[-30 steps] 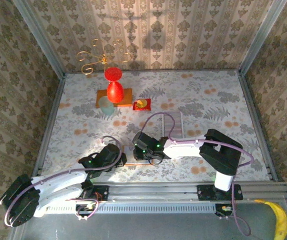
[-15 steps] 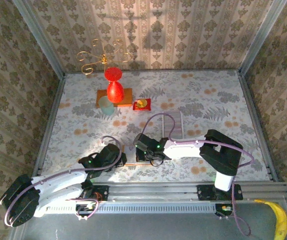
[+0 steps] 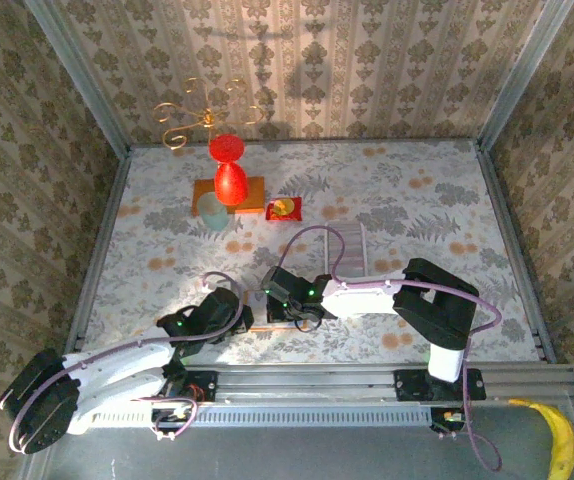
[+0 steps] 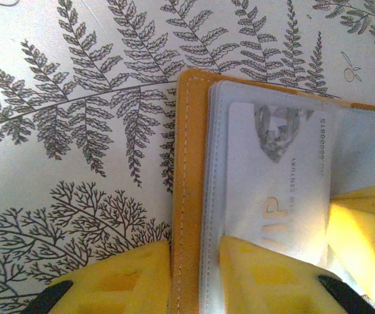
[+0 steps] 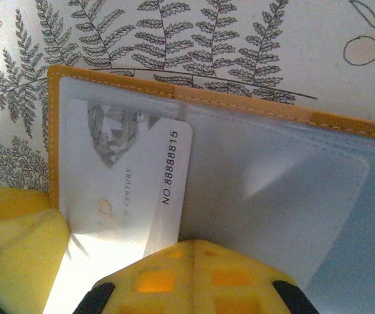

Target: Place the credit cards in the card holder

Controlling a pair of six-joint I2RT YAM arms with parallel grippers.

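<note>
The left claw (image 4: pixel 194 278) sits at the card holder's (image 4: pixel 191 163) left edge, pinning it flat; the right claw (image 5: pixel 191 284), pressed together, nudges the credit card (image 5: pixel 132 190) into its sleeve.

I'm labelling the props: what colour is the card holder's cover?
Orange-yellow, with matching stitching; the card holder shows best in the right wrist view.

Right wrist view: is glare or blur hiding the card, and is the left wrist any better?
Right wrist: the card has sharp number print, but glare washes out its lower end. Left wrist: the card is softer, seen through a plastic sleeve, with bright glare over its lettering; the card holder stitching stays crisp.
</note>
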